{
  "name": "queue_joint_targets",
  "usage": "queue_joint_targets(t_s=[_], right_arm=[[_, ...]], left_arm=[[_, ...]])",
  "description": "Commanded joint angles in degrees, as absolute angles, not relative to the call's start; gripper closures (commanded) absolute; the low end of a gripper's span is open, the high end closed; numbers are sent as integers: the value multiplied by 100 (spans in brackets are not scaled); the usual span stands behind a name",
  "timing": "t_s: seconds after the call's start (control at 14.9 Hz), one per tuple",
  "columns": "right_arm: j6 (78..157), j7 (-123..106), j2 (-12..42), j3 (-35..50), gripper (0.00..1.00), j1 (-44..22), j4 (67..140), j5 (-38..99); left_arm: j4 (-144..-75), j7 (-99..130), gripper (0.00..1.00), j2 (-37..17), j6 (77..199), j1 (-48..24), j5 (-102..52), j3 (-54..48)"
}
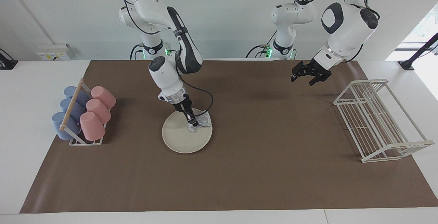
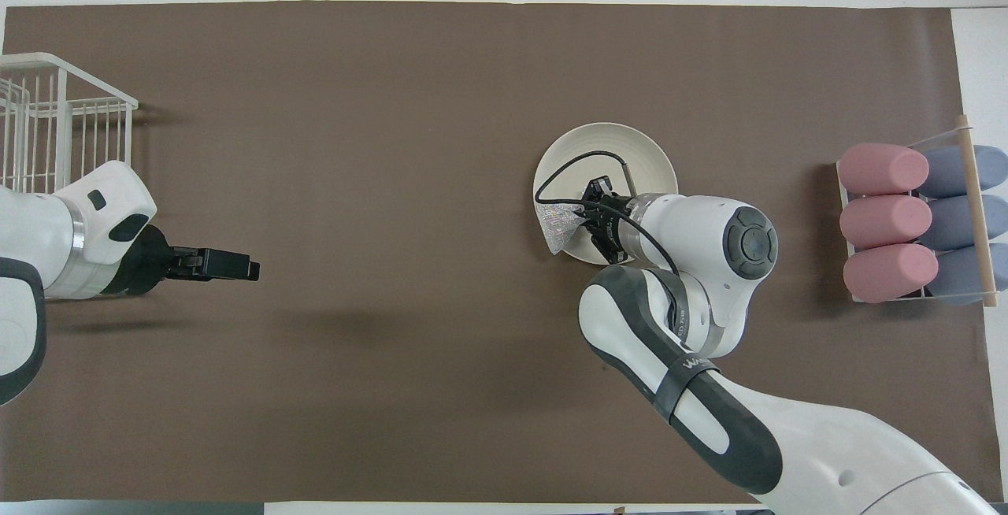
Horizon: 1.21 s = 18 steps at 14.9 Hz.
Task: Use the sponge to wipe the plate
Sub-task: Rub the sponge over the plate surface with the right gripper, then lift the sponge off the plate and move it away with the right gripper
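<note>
The cream-white plate [image 1: 179, 138] lies flat on the brown mat, toward the right arm's end of the table; it also shows in the overhead view [image 2: 630, 149]. The silvery-grey sponge [image 1: 204, 121] rests on the plate's rim, on the part nearer to the robots, and partly hangs over it [image 2: 561, 225]. My right gripper [image 1: 193, 122] points down onto the plate and is shut on the sponge [image 2: 587, 212]. My left gripper [image 1: 304, 79] is open and empty, held in the air over the mat near the wire rack, waiting [image 2: 236, 265].
A rack of pink and blue cups [image 1: 85, 114] stands at the right arm's end of the mat [image 2: 913, 224]. A white wire rack [image 1: 376, 121] stands at the left arm's end [image 2: 47, 121].
</note>
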<state>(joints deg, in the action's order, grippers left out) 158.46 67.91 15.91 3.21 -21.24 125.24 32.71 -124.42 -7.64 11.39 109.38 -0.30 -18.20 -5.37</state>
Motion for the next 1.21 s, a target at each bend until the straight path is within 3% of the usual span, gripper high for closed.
queue_joint_targets(t_s=[0.0, 0.2, 0.4, 0.81, 1.14], right_arm=[[15637, 6741, 1653, 316, 100, -2022, 12472, 3401], [14708, 6750, 1083, 159, 100, -1917, 12402, 3253], [13399, 6750, 748, 0, 100, -1452, 11885, 2271], [11069, 7224, -226, -9, 100, -854, 11014, 1698], [9557, 8372, -782, 96, 100, -984, 10337, 1276]], left_arm=[[-12410, -563, 0, 1151, 10978, -18, -1696, -580], [-12410, -475, 0, 1151, 10978, -44, -1696, -589], [-12410, -55, 0, 1151, 10925, -35, -2045, -606], [-12445, -18, 0, 1186, 10679, -44, -4725, -606], [-12524, -26, 0, 1186, 10696, -403, -6448, -606]])
